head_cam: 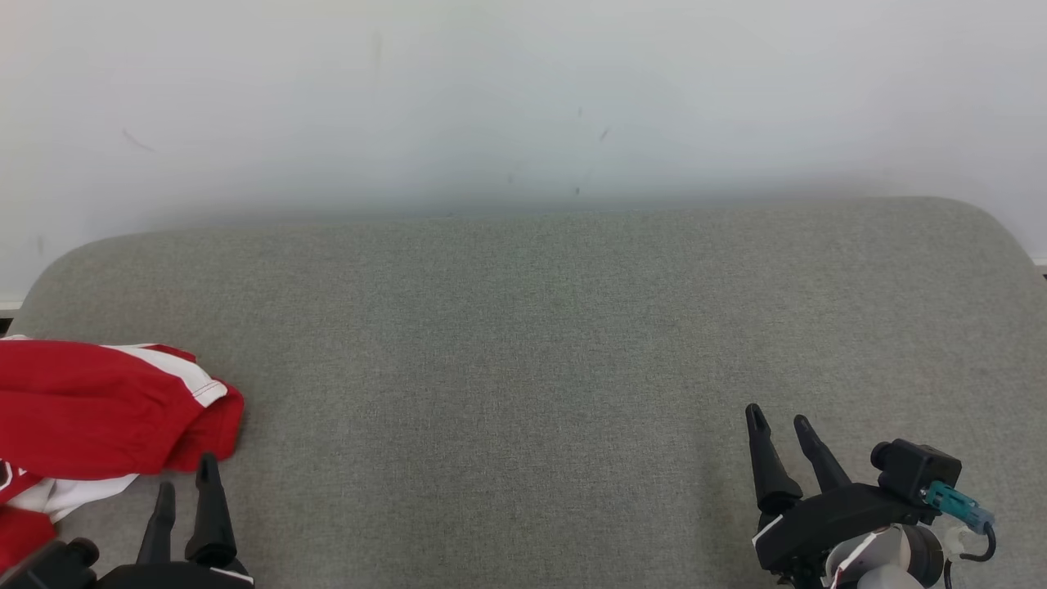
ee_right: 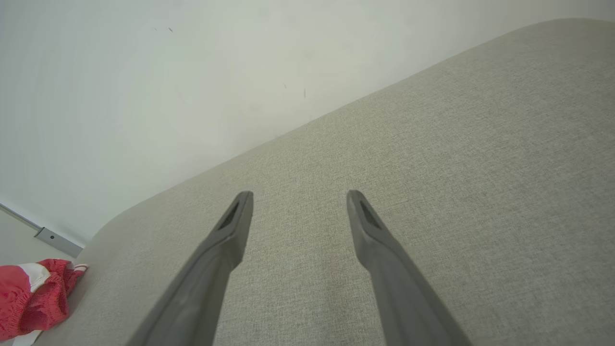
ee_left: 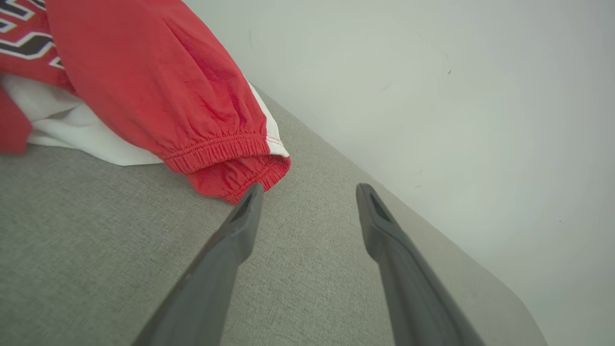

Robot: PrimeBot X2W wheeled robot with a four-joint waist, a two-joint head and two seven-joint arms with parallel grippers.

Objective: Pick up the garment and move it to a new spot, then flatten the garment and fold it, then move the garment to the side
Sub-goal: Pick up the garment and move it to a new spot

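Garment (head_cam: 90, 409) is lying bunched at nine o'clock on the cushion (head_cam: 523, 343); we are judging nothing done yet. Left gripper (head_cam: 186, 474) is hovering spread beside its cuff (ee_left: 230, 163), right gripper (head_cam: 777, 415) spread at four o'clock.

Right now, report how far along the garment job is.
Done: nothing certain. The red and white garment lies heaped at the left edge of the grey cushion; whether it is folded I cannot tell. In hand: nothing; the left end effector is open at its cuff, and the right end effector is open over bare fabric. Left, apparently: pick up, flatten, fold, set aside.
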